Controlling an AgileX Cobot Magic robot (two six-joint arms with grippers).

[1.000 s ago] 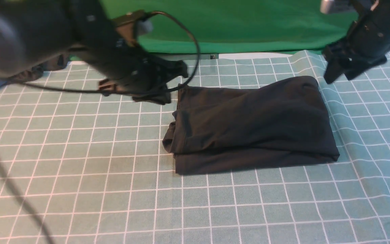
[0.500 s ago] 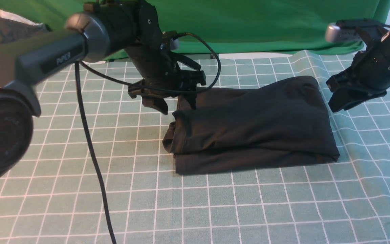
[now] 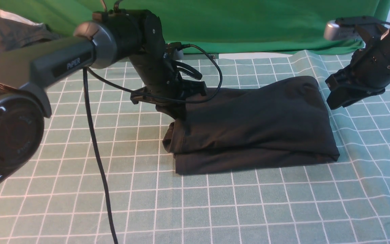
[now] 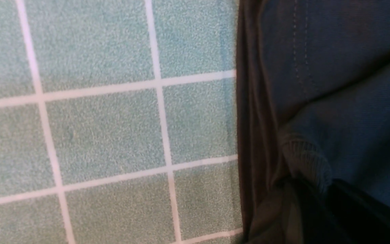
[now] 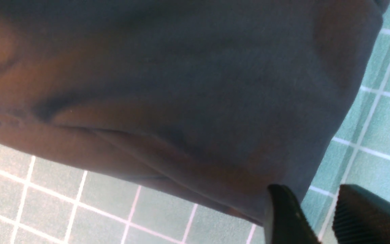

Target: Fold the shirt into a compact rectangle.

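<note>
**Left Gripper Comes Down Closed on Folded Shirt's Far Corner**

The black shirt (image 3: 252,125) lies as a thick, roughly rectangular bundle near the middle of the green checked tablecloth (image 3: 80,189), its layered edges stacked at the robot's left end. Half a second ago the left gripper (image 3: 176,113) stood over that end with its jaws nearly shut; it has now dropped onto the far left corner with them still nearly shut, and the left wrist view shows dark fabric gathered and puckered at the fingertips. The right gripper (image 3: 333,101) hangs over the shirt's near right corner, not touching the cloth, having barely shifted in that time. Its fingers (image 5: 283,217) stand a little apart with nothing between them.

With one gripper now at a corner and the other poised above its own, the likely step is a final fold of the far edge toward the robot. Neither side has yet taken hold; lifting with one corner only would probably skew the bundle.

A bright green backdrop cloth (image 3: 266,23) hangs behind the table.
</note>
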